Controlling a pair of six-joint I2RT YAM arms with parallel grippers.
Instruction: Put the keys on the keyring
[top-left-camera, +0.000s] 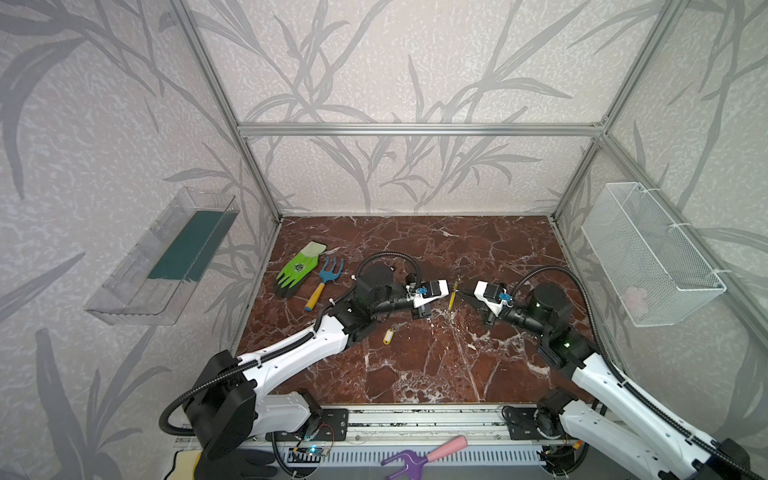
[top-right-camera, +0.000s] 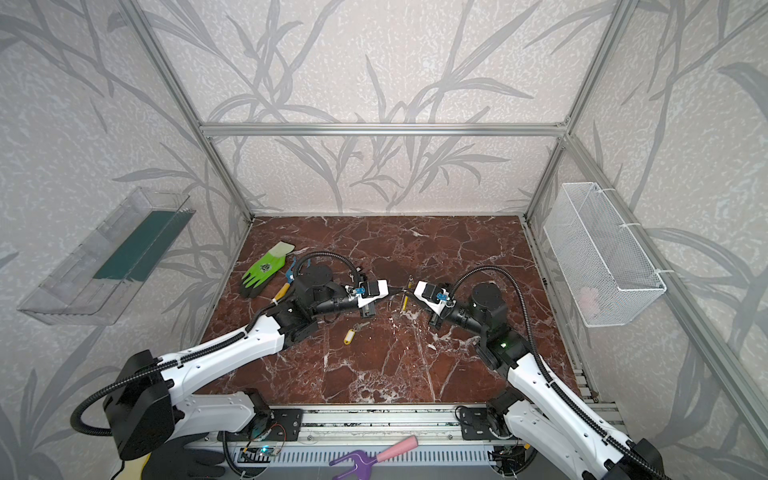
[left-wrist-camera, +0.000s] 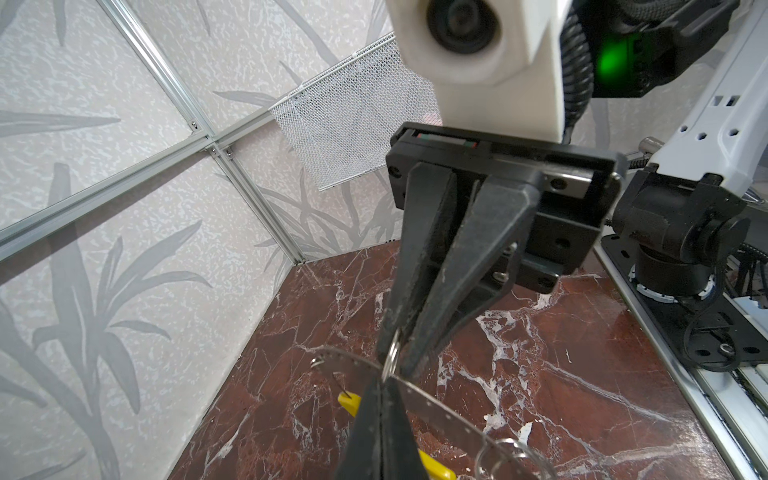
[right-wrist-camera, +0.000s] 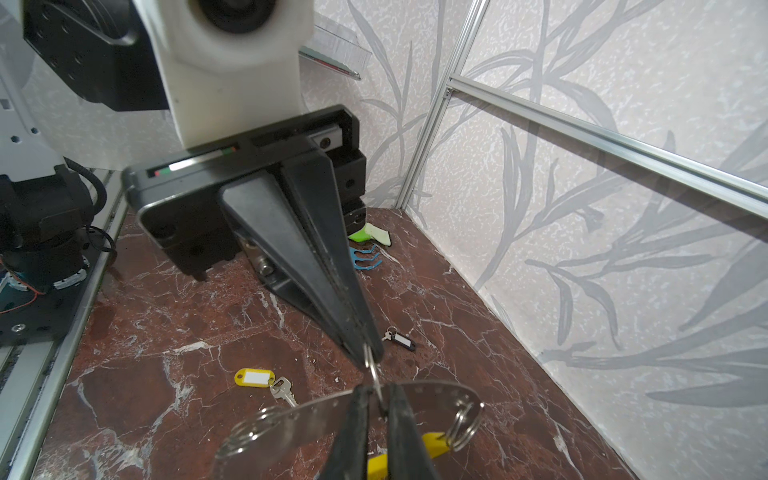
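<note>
Marble tabletop (top-left-camera: 415, 365), keyring (right-wrist-camera: 299, 419) partly cut off.

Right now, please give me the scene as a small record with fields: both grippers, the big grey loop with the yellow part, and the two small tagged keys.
left gripper: shut on a small steel split ring
right gripper: tips at the same ring; grip unclear
thin grey loop with yellow segment: in the air, seemingly hanging from that ring
key with yellow plastic tag: flat on the brown marble table, not on the loop
key with black plastic tag: also on the table, apart
</note>
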